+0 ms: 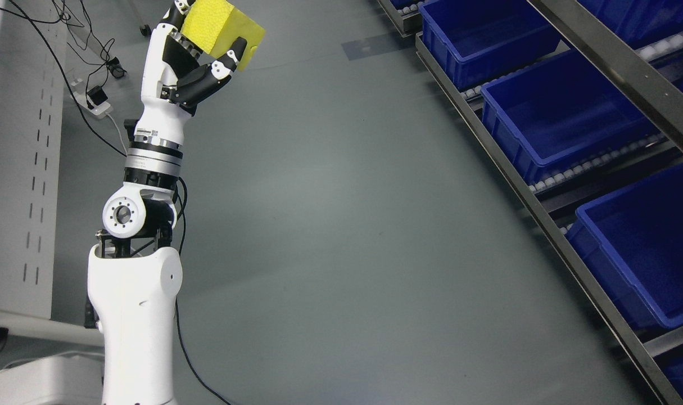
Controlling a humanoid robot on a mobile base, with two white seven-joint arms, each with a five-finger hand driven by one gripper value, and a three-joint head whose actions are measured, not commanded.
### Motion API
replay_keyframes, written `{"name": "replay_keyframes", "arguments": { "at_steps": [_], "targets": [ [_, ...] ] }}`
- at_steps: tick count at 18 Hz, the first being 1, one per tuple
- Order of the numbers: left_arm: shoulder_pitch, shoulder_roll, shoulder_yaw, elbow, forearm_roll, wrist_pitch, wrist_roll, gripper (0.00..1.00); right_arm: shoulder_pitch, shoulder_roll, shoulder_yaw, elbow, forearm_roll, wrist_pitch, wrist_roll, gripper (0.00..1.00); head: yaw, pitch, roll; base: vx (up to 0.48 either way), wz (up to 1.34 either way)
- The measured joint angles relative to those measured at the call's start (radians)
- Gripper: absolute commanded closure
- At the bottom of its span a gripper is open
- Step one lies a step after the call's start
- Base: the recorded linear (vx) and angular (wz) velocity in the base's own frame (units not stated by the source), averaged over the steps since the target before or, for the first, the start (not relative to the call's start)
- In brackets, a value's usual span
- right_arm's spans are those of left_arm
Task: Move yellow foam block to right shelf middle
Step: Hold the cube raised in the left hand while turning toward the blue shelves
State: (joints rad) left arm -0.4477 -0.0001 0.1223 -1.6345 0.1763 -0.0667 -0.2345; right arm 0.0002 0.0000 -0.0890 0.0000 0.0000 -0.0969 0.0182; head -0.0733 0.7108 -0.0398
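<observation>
The top edge of the frame cuts off the yellow foam block [222, 29] and the fingertips above it, so how far the block extends upward cannot be seen. At the upper left, the left hand [192, 62] is raised on its arm from the lower left and grasps the block, with its thumb pressed on the block's lower right face and the other fingers curled behind it. Along the right side, a shelf [543, 214] carries blue bins [555, 115], partly cropped. Grey floor [341, 225] fills the middle.
</observation>
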Motion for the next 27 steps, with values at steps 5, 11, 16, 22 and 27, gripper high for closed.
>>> {"name": "replay_keyframes", "arguments": {
  "at_steps": [5,11,16,22,27],
  "targets": [
    [-0.001,0.000,-0.004,0.000,0.000,0.000,0.000,0.45,0.000,0.000,0.000,0.000,0.000,0.000,0.000,0.00,0.0000,0.000,0.000,0.334,0.13],
    [-0.003,0.000,-0.006,0.000,0.000,0.000,0.000,0.45,0.000,0.000,0.000,0.000,0.000,0.000,0.000,0.00,0.0000,0.000,0.000,0.324,0.16],
    [-0.004,0.000,-0.008,0.001,-0.001,0.000,0.001,0.45,0.000,0.000,0.000,0.000,0.000,0.000,0.000,0.00,0.0000,0.000,0.000,0.292,0.10],
    [-0.007,0.000,-0.017,0.001,-0.001,0.000,0.001,0.45,0.000,0.000,0.000,0.000,0.000,0.000,0.000,0.00,0.0000,0.000,0.000,0.272,0.05],
    [-0.011,0.000,-0.028,0.001,-0.001,0.000,0.001,0.45,0.000,0.000,0.000,0.000,0.000,0.000,0.000,0.00,0.0000,0.000,0.000,0.228,0.07]
  ]
}}
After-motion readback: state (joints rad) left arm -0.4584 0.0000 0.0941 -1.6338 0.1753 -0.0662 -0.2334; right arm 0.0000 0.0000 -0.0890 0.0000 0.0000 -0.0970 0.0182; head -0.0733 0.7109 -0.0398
